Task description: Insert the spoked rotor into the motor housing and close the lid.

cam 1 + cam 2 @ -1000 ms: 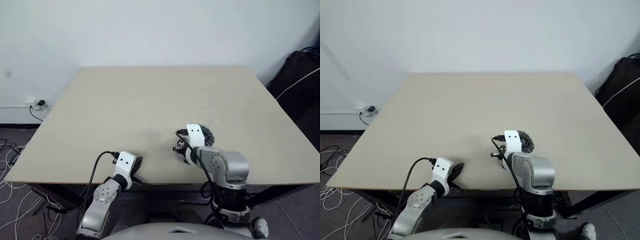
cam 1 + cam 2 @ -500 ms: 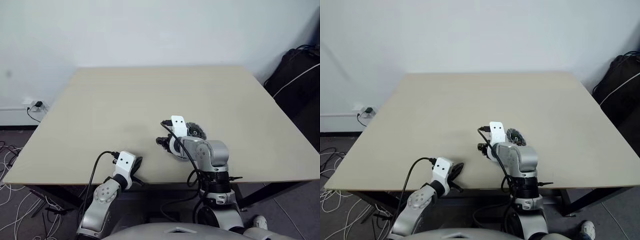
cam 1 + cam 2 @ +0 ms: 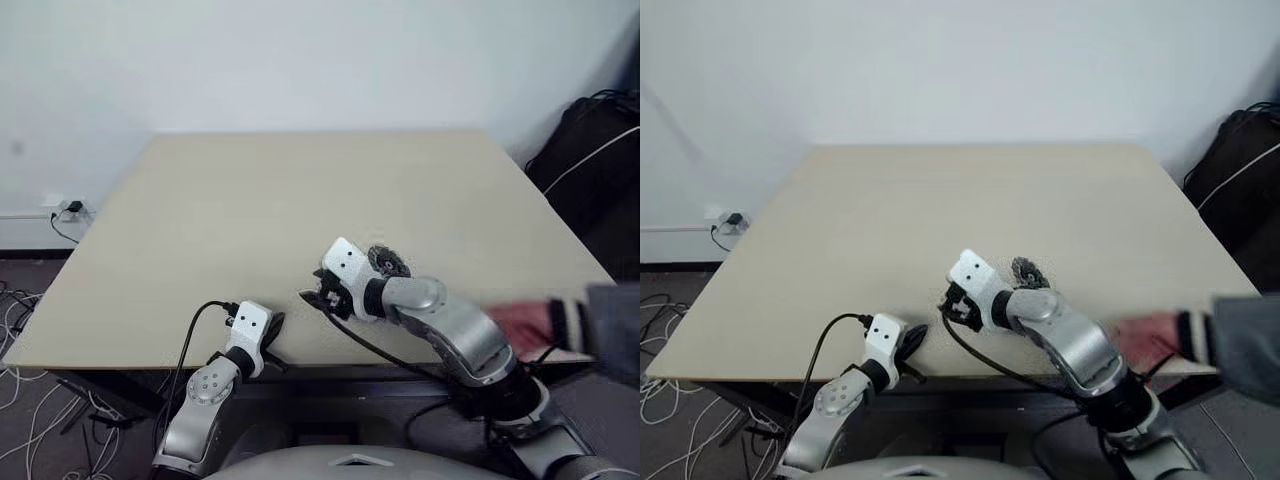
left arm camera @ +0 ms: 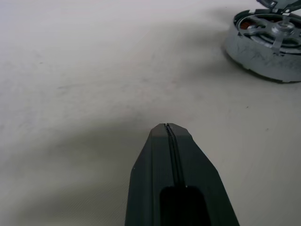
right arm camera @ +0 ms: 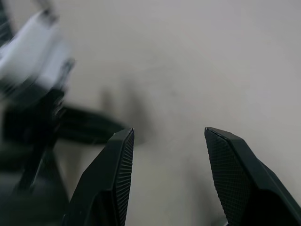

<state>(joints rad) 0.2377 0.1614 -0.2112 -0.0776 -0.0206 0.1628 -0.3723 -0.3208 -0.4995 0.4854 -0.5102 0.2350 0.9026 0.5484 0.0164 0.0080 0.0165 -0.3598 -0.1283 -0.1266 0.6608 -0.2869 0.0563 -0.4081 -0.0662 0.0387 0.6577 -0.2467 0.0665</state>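
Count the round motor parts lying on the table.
1: the motor housing with the spoked rotor seated in it, just beyond the right gripper. A lid may be hidden behind that arm.

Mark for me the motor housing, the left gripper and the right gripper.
motor housing (image 4: 263, 52): left wrist view, on its silvery side wall.
left gripper (image 4: 168, 126): left wrist view, at the closed fingertips.
right gripper (image 5: 167, 134): right wrist view, midway between the two open fingertips.
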